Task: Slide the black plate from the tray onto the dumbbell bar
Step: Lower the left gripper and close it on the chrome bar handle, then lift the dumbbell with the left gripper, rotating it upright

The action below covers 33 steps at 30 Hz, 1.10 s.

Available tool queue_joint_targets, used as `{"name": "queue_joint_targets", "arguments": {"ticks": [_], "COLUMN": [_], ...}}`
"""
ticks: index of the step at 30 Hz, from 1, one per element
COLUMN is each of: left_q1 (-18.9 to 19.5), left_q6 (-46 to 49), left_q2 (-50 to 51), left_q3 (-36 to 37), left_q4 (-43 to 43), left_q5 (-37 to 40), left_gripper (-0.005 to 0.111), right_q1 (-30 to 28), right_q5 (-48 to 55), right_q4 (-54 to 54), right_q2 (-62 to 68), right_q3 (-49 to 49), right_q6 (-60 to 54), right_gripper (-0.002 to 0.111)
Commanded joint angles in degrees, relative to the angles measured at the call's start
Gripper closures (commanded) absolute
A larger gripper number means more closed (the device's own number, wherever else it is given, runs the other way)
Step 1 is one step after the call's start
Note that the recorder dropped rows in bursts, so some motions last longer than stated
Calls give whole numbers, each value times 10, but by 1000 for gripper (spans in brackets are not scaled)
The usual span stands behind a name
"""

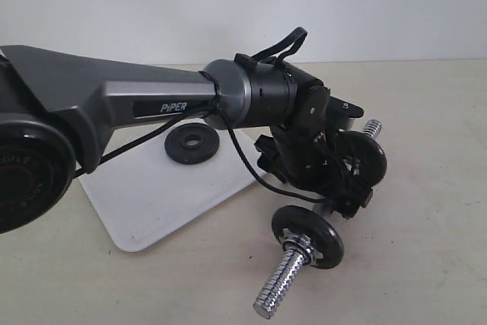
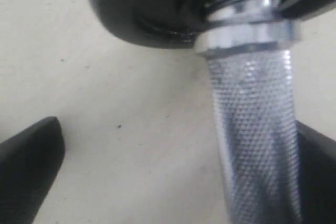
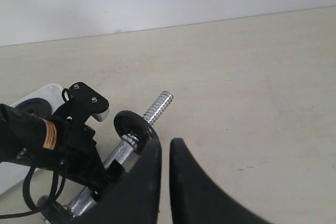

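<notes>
The beige table (image 1: 426, 264) carries everything. The left arm (image 1: 152, 97) reaches across from the left to the bar (image 1: 285, 275), which lies on the table just beside the tray (image 1: 152, 203). The bar bears two black discs, one (image 1: 308, 236) backed by a chrome star collar and one (image 1: 365, 156) nearer the far threaded end. The plate (image 1: 192, 143) lies flat on the tray's far part, untouched. The left gripper (image 2: 177, 127) stands wide, straddling the bar's knurled middle. The right gripper (image 3: 165, 142) is pinched together and empty, above the table.
</notes>
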Motion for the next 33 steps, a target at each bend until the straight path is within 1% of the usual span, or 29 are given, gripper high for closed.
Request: {"name": "queue_joint_targets", "arguments": {"ticks": [1, 12, 20, 22, 31, 33], "left_q1": [-10, -10, -10, -10, -10, -10], "left_q6": [-6, -4, -4, -3, -3, -15], "left_q2": [3, 3, 3, 4, 10, 13], "left_q3": [-1, -12, -58, -64, -68, -68], "left_q4": [-9, 0, 3, 15, 55, 68], "left_q5": [-3, 5, -1, -2, 14, 21], "left_gripper": [7, 20, 20, 20, 20, 20], "right_q1": [0, 0, 0, 0, 0, 0], "right_q5": [0, 0, 0, 0, 0, 0], "right_q4": [-4, -4, -4, -4, -4, -4], "right_q2": [0, 0, 0, 0, 0, 0], "right_q3": [3, 3, 3, 3, 3, 3], "right_q6": [-2, -2, -12, -13, -13, -13], "right_gripper": [104, 104, 104, 104, 104, 104]}}
